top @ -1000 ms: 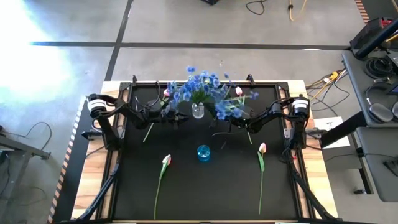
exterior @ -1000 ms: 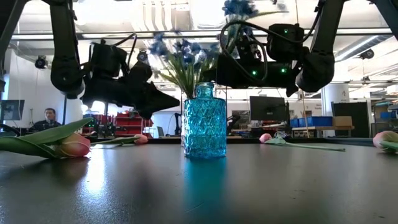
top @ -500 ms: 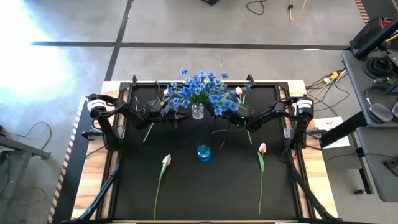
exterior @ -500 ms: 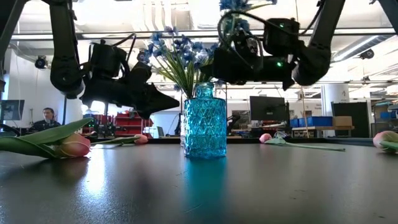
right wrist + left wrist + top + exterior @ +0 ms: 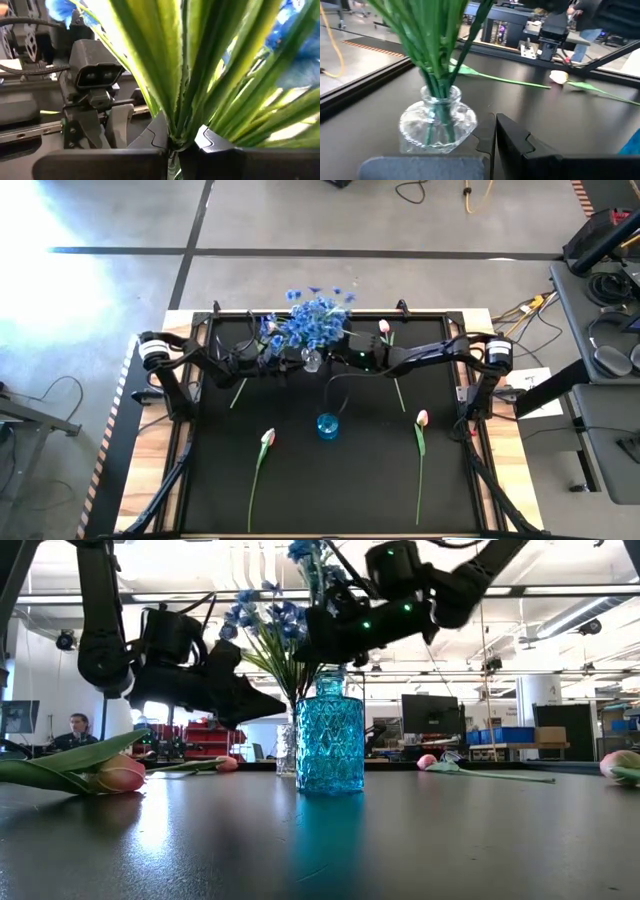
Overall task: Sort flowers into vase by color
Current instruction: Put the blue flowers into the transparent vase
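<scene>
— Where were the grippers?

— The right gripper (image 5: 335,356) was over the clear vase (image 5: 313,360) at the back of the bench (image 5: 300,480), clamped on a bundle of green stems (image 5: 200,75). The blue flowers (image 5: 310,320) stood in that vase, fanned out just past its fingers.

— And the left one?

— The left gripper (image 5: 290,368) hung just beside the same vase, on the other side. Its fingers were nearly closed.

— The tulips?

— All lying on the bench. One tulip (image 5: 421,420) lay nearer the front than the right gripper, another (image 5: 266,438) likewise in front of the left. The blue vase (image 5: 327,425) stood between them.
</scene>
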### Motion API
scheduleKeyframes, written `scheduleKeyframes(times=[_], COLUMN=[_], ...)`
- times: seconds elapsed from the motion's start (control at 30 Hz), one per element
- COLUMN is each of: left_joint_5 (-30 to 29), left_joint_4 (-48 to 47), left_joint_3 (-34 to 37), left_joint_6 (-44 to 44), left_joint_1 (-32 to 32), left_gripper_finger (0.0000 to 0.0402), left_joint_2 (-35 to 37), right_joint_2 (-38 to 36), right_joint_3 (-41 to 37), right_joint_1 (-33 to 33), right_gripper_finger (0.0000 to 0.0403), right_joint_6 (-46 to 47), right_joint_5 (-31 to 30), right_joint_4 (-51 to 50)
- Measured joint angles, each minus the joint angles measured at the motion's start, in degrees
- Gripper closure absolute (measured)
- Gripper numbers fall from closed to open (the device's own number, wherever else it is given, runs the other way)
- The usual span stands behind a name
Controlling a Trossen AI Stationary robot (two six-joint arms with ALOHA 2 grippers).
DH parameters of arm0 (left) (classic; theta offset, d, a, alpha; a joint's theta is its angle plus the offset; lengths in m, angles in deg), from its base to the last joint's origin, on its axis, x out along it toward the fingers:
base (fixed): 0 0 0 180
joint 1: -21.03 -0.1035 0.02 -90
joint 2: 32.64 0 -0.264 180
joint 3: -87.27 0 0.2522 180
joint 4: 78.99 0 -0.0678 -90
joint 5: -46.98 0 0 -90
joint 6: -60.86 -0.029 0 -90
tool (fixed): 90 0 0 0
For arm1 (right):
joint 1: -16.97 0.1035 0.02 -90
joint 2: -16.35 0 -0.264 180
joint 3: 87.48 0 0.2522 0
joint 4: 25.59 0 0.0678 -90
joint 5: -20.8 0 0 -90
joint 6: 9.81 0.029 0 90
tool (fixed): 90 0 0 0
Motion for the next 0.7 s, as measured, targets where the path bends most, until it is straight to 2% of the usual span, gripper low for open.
scheduleKeyframes(times=[0.17,0.4,0.7], left_joint_5=[-4.2,-11.31,-11.58], left_joint_4=[0.02,-0.09,-0.04], left_joint_3=[1.87,2.17,0.79], left_joint_6=[-0.1,0.14,-0.39], left_joint_1=[-0.08,-0.08,-0.08], left_gripper_finger=[0.0402,0.0402,0.0402], left_joint_2=[1.06,1.03,1.03], right_joint_2=[0.13,0.2,0.22], right_joint_3=[3.8,4.78,4.62], right_joint_1=[0.0,0.0,0.0], right_gripper_finger=[0.039,0.039,0.038], right_joint_6=[0.52,2.06,2.35], right_joint_5=[0.0,-0.02,0.0], right_joint_4=[-7.34,-10.2,-11.73])
